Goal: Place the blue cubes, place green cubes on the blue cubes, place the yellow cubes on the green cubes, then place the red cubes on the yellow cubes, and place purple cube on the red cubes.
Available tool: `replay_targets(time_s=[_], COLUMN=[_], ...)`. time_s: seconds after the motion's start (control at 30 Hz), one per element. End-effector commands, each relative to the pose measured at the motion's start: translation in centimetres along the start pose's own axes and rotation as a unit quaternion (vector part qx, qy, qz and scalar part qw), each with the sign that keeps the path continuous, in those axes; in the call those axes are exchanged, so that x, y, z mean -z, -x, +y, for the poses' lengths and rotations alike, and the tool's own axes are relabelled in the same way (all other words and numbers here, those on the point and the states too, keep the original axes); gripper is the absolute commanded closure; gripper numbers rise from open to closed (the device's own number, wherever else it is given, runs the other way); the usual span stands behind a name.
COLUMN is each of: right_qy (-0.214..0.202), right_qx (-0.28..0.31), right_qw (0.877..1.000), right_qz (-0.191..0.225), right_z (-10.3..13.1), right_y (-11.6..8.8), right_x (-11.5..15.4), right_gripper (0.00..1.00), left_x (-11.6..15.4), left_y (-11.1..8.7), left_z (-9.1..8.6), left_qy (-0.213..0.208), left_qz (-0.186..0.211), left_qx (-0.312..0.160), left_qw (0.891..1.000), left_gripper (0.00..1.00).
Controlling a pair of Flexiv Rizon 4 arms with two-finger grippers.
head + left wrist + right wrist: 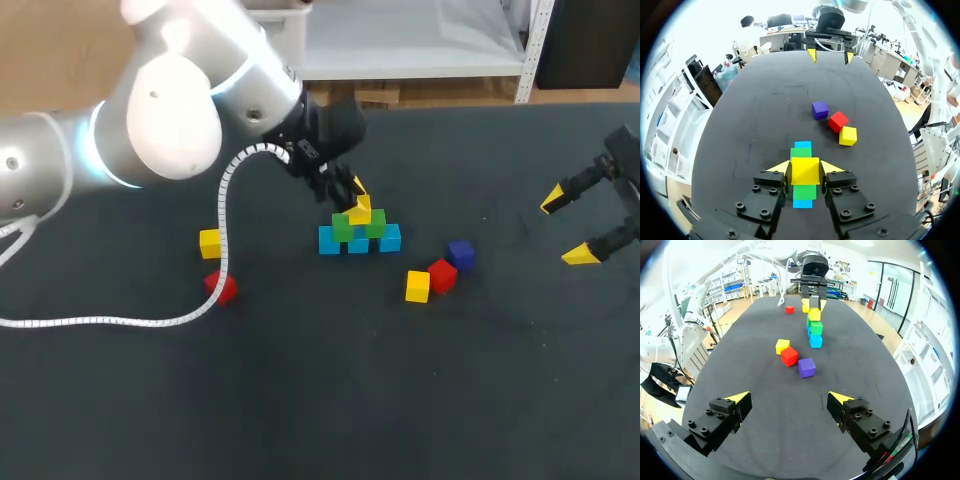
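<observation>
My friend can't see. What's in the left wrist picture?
The left tool grips a yellow cube just over green cubes stacked on blue cubes. Farther ahead on the dark table sit a purple cube, a red cube and another yellow cube.

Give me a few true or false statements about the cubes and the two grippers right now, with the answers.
1. The left gripper is shut on a yellow cube. True.
2. The right gripper holds the purple cube. False: it is open and empty; the purple cube lies on the table.
3. The green cubes sit on blue cubes. True.
4. A red cube is on the stack. False: both red cubes lie on the table.
</observation>
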State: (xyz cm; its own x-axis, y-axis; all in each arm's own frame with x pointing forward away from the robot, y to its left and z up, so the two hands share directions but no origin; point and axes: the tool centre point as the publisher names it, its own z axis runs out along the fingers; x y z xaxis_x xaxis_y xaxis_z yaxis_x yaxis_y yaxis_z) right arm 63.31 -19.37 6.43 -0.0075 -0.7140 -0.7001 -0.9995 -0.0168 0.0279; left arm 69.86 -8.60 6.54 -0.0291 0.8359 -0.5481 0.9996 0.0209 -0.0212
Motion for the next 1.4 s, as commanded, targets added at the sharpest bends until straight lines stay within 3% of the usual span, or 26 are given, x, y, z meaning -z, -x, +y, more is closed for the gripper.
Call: replay_targets(time_s=[0.03,0.13,0.23,0.57,0.83,0.93,1.27,1.33,1.37,1.4], right_qy=[0.000,0.000,0.000,0.000,0.000,0.000,0.000,0.000,0.000,0.000], right_qx=[0.000,0.000,0.000,0.000,0.000,0.000,0.000,0.000,0.000,0.000], right_qw=[1.000,1.000,1.000,1.000,1.000,1.000,1.000,1.000,1.000,1.000], right_qz=[-0.001,-0.001,-0.001,-0.001,-0.001,-0.001,-0.001,-0.001,-0.001,-0.001], right_z=[-0.03,-0.03,-0.03,-0.03,-0.03,-0.03,-0.03,-0.03,-0.03,-0.03], right_y=[-0.03,-0.03,-0.03,-0.03,-0.03,-0.03,-0.03,-0.03,-0.03,-0.03], right_x=[-0.03,-0.03,-0.03,-0.03,-0.03,-0.03,-0.03,-0.03,-0.03,-0.03], right_gripper=[0.00,0.00,0.00,0.00,0.00,0.00,0.00,0.00,0.00,0.00], left_x=[-0.15,-0.16,-0.20,-0.31,-0.30,-0.31,-0.33,-0.34,-0.34,-0.33], left_y=[0.01,0.03,0.06,0.02,-0.05,-0.10,-0.16,-0.16,-0.16,-0.17], left_z=[0.35,0.41,0.43,0.48,0.49,0.48,0.43,0.44,0.44,0.47], left_qy=[-0.004,-0.004,-0.004,-0.006,-0.005,-0.006,-0.007,-0.007,-0.007,-0.007], left_qz=[0.002,0.003,0.002,0.004,0.004,0.004,0.004,0.003,0.003,0.003], left_qx=[0.001,0.000,0.000,0.002,0.002,0.002,0.003,0.003,0.002,0.002], left_qw=[1.000,1.000,1.000,1.000,1.000,1.000,1.000,1.000,1.000,1.000], left_gripper=[1.00,1.00,0.91,0.88,0.78,0.66,0.59,0.51,0.36,0.06])
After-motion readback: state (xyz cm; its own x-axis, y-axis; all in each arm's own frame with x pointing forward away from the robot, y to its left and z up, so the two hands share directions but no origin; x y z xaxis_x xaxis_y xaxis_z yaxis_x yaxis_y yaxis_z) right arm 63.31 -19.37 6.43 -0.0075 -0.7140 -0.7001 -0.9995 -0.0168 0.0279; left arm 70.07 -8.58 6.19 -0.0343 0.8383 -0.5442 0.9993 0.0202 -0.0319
